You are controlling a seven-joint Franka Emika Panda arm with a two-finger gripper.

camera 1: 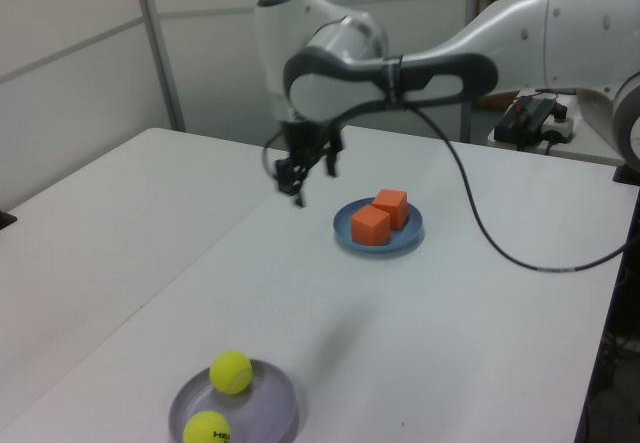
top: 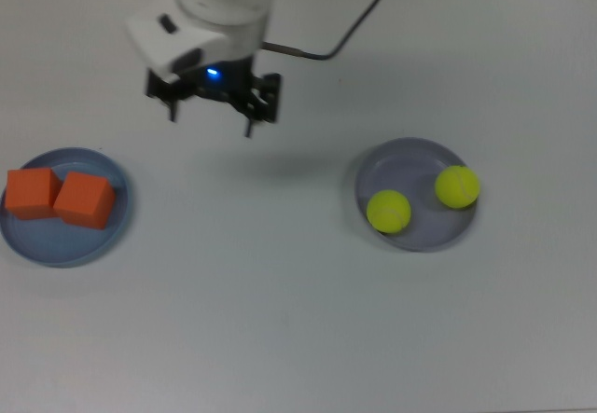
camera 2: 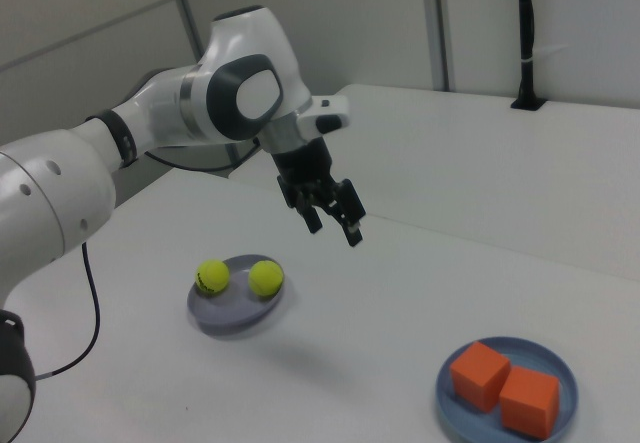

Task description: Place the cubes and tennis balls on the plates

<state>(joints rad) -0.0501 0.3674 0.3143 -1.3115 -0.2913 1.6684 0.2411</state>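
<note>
In the top view, both cubes [top: 59, 196] sit on the left plate [top: 65, 245]; both tennis balls [top: 388, 211] sit on the right plate [top: 424, 236], well apart across the counter [top: 280, 320].
</note>
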